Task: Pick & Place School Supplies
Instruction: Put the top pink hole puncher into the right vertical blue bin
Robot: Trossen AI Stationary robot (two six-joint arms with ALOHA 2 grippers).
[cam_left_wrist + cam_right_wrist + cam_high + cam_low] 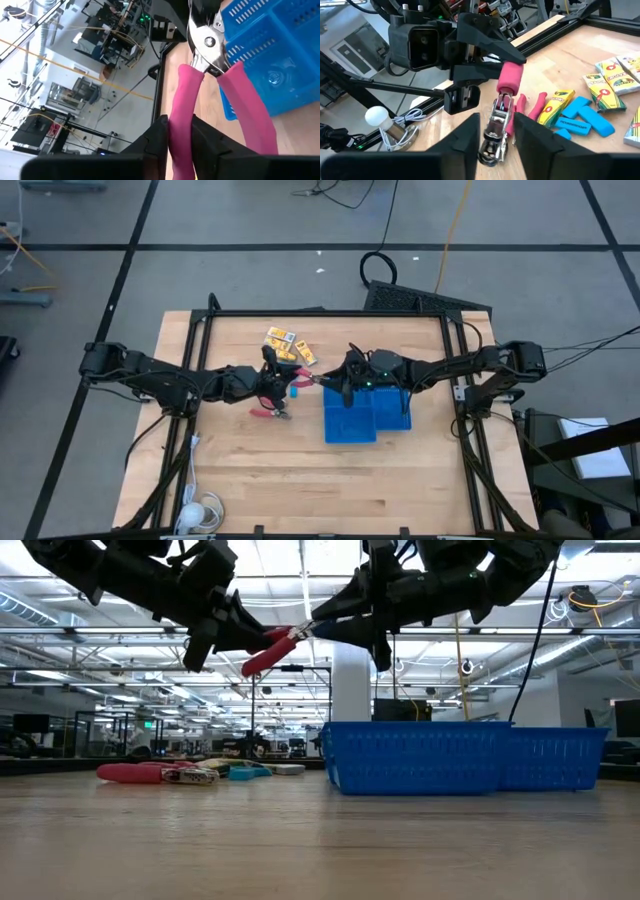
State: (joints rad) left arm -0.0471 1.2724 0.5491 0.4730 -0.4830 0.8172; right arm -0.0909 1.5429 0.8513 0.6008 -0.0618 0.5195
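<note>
A red-handled tool with a metal head (300,376) hangs in the air above the table's middle, between my two grippers. My left gripper (278,380) is shut on its handle end and my right gripper (322,379) on its metal head. In the low view the tool (268,652) slants well above the tabletop. A second red-handled tool (268,412) lies flat on the table near the left gripper. Yellow packets (285,338) and light-blue pieces (585,120) lie on the wood beyond it. The blue tray (365,415) stands under my right arm. My left gripper pinches one red handle (181,100) between its two fingers, coming roughly level from the table's left, along the handle. The other handle (250,110) runs outside the fingers. The tool is lifted clear of the table. My right gripper has the tool's metal head (496,117) between its two fingers (467,135), coming level from the table's right, along the tool. The red handle (510,75) points away from it into the left gripper.
The blue tray (460,755) has open compartments and low mesh walls, right of centre. A white bulb-like thing with a cable (200,510) lies at the near left edge. A black frame borders the table.
</note>
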